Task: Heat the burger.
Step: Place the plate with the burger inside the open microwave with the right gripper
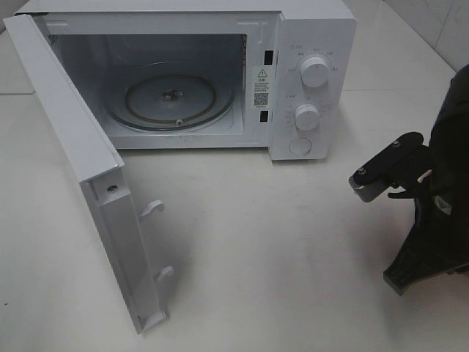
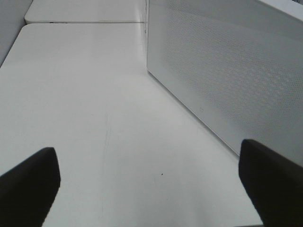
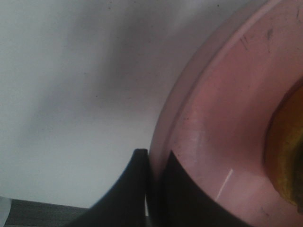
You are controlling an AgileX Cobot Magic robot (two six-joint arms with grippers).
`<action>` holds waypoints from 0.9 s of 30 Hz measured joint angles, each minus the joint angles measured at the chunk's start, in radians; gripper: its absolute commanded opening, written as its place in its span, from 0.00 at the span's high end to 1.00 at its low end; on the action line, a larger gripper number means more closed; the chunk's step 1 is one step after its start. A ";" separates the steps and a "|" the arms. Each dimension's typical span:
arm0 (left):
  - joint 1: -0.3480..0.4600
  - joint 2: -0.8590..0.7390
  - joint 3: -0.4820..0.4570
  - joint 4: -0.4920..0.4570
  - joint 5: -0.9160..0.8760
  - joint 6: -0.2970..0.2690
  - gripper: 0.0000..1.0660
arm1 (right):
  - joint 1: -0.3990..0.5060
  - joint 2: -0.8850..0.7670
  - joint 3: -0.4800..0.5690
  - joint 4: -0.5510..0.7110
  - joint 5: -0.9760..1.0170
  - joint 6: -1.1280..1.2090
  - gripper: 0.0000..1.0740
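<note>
In the right wrist view only a yellow-brown edge of the burger shows, sitting on a pink round plate. My right gripper is shut on the plate's rim, one finger outside the rim and one on top of it. In the exterior view the right arm shows at the right edge, with a bit of the plate behind it; the burger is out of that view. My left gripper is open and empty above the bare table, beside the microwave door.
The white microwave stands at the back with its door swung wide open to the left. Its glass turntable has nothing on it. Two knobs are on its right panel. The white table lies in front.
</note>
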 measured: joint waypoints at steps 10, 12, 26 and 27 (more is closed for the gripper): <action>0.000 0.000 0.000 0.000 0.000 0.001 0.09 | 0.162 -0.077 0.018 -0.014 0.087 0.014 1.00; 0.000 0.000 0.000 0.000 0.000 0.001 0.09 | 0.194 -0.084 0.018 -0.019 0.097 0.017 1.00; 0.000 0.000 0.000 0.000 0.000 0.001 0.09 | 0.415 -0.096 0.018 -0.024 0.104 -0.003 1.00; 0.000 0.000 0.000 0.000 0.000 0.001 0.09 | 0.438 -0.096 0.018 -0.026 0.104 -0.011 1.00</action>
